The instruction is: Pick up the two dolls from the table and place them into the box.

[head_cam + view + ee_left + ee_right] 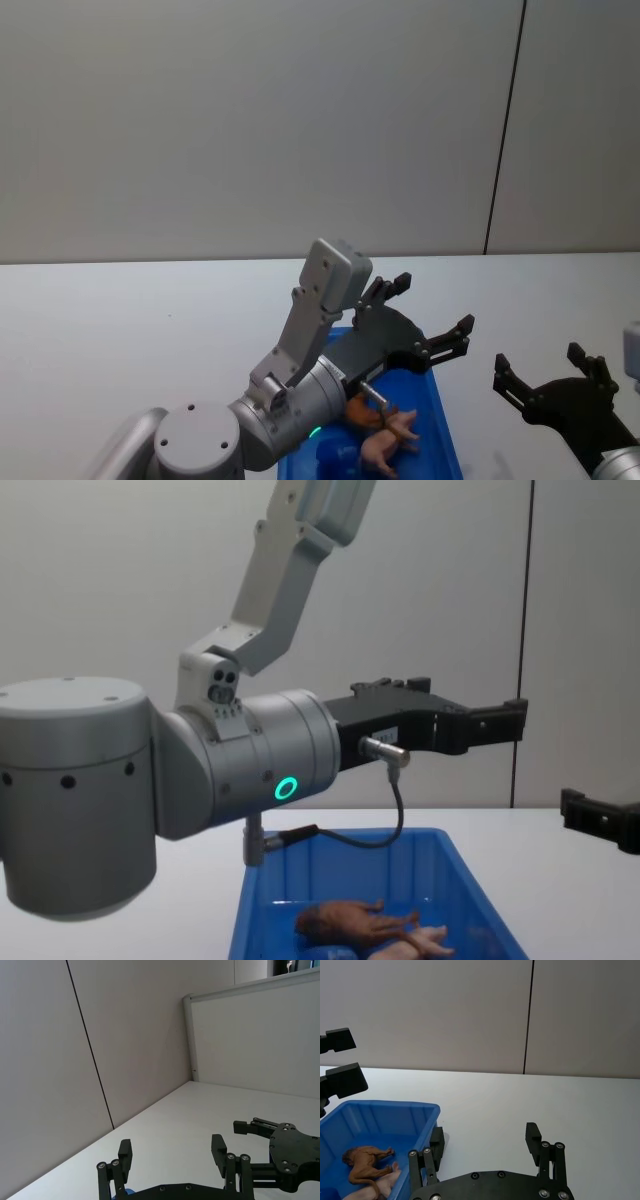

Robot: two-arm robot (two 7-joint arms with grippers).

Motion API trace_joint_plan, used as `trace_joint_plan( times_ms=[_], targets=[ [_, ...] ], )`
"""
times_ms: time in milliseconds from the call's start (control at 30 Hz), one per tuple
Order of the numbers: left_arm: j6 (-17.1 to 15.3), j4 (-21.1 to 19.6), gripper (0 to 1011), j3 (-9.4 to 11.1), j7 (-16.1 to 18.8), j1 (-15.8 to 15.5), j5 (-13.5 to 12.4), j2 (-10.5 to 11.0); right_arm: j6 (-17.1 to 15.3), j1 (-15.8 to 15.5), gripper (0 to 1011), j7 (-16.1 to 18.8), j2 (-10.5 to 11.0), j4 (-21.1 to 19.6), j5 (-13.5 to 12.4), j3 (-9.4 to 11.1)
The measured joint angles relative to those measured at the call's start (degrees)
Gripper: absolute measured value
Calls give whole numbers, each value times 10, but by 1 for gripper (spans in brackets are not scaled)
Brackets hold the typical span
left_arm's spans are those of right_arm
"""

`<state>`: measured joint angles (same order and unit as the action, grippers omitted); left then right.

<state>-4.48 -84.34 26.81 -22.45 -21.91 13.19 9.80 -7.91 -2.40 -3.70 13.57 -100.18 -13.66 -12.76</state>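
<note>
Both dolls lie inside the blue box (pixel 447 440). The reddish-brown lion doll (pixel 360 408) lies on its side, and the pale pink doll (pixel 386 442) touches it on the nearer side. In the right wrist view, the lion doll (pixel 365 1159) and pink doll (pixel 379 1186) rest on the floor of the box (pixel 380 1110). The chest view has the lion doll (pixel 343 918) and pink doll (pixel 420 940) low in the box (pixel 478 885). My left gripper (pixel 433 304) hovers open and empty above the box's far end. My right gripper (pixel 540 360) is open and empty over the table (pixel 120 320), to the right of the box.
A darker blue round lump (pixel 333 457) sits in the box close to the dolls. The left arm's large grey joint (pixel 240 760) hangs to the left of the box. A grey wall with a dark vertical seam (pixel 503 130) stands behind the white tabletop.
</note>
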Motion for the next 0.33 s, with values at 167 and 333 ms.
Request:
trace_joint_plan(
  times_ms=[167, 333],
  targets=[
    [0, 0, 1001, 0, 0, 0, 0, 0, 0, 0, 1001, 0, 0, 0, 0, 0],
    [0, 0, 1001, 0, 0, 0, 0, 0, 0, 0, 1001, 0, 0, 0, 0, 0]
  ],
)
